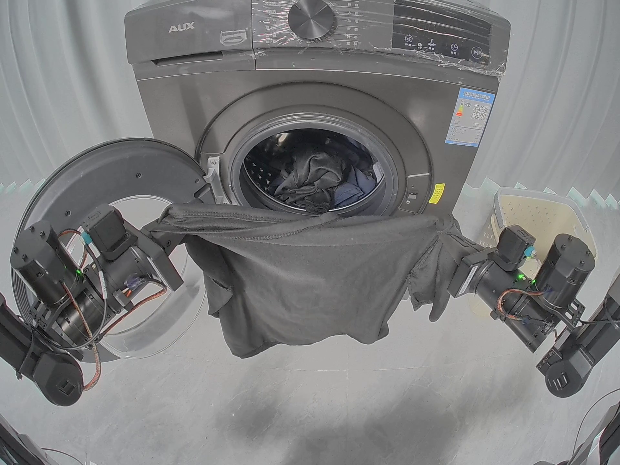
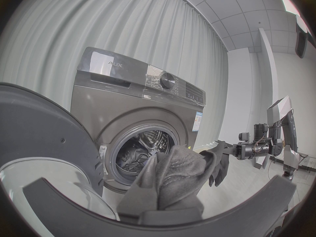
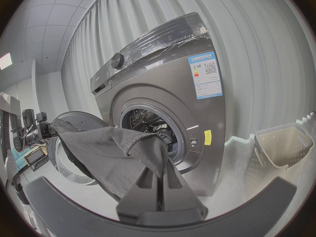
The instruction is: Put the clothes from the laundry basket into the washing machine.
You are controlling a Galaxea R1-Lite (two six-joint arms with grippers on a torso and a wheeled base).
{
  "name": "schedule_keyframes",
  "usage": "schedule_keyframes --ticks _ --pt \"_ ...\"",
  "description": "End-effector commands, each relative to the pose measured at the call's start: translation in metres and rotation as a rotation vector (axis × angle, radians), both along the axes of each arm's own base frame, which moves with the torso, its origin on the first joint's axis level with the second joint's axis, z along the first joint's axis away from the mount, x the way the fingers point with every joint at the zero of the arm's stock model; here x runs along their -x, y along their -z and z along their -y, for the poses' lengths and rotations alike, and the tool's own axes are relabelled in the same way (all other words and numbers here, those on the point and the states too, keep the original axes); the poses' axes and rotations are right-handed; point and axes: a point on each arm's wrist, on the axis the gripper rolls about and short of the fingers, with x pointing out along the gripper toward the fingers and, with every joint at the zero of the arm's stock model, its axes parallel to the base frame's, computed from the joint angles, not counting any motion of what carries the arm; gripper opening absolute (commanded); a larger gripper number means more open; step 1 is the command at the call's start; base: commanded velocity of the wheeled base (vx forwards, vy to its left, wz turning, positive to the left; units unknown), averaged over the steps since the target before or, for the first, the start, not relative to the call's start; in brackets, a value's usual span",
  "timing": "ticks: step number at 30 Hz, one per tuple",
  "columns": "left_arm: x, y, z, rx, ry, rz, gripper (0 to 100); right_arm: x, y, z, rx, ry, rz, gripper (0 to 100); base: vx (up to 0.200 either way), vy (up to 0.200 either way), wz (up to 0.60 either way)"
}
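Observation:
A dark grey shirt (image 1: 303, 272) hangs stretched between both arms, just in front of the open drum (image 1: 313, 169) of the washing machine (image 1: 194, 46). My left gripper (image 1: 158, 230) is shut on its left end, bunched over the fingers in the left wrist view (image 2: 177, 171). My right gripper (image 1: 455, 247) is shut on the right end; in the right wrist view the cloth (image 3: 108, 155) drapes over the closed fingertips (image 3: 160, 168). Dark clothes (image 1: 316, 175) lie inside the drum. The cream laundry basket (image 1: 549, 214) stands at the right of the machine.
The round machine door (image 1: 97, 182) is swung open to the left, behind my left arm. A pleated curtain (image 1: 568, 98) runs behind the machine. The grey floor (image 1: 323, 395) below the shirt is bare. The basket (image 3: 279, 148) sits close behind my right arm.

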Motion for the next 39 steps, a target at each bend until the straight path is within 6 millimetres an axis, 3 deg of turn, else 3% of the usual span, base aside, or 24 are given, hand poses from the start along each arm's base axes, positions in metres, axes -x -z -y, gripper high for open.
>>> schedule_keyframes --ticks 1,16,18,21,26,32,39 --pt "0.001 -0.003 -0.001 0.004 -0.003 0.010 0 0.001 -0.001 0.002 -0.001 0.004 0.002 0 0.000 0.000 0.00" --pt "0.000 0.000 0.000 0.000 -0.002 0.000 0 0.002 0.000 0.002 0.000 0.004 -0.003 0 0.000 0.000 0.00" --pt "-0.002 0.005 0.001 -0.006 0.003 -0.021 0 0.006 0.007 -0.001 0.011 -0.013 -0.033 0 0.000 0.000 0.00" --pt "-0.004 0.008 0.004 -0.012 0.012 -0.027 0 0.013 0.012 -0.011 0.018 -0.058 -0.055 0 0.000 0.000 0.00" --pt "-0.009 -0.006 0.017 0.040 0.053 0.011 0 0.025 0.014 -0.032 0.010 -0.133 -0.067 0 0.000 0.000 0.00" --pt "-0.024 -0.010 0.054 0.069 0.100 0.040 0 0.029 0.028 -0.065 0.025 -0.232 -0.098 0 0.000 0.000 0.00" --pt "-0.030 0.004 0.066 0.053 0.102 0.000 0 0.043 0.049 -0.091 0.050 -0.308 -0.166 0 0.000 0.000 0.00"
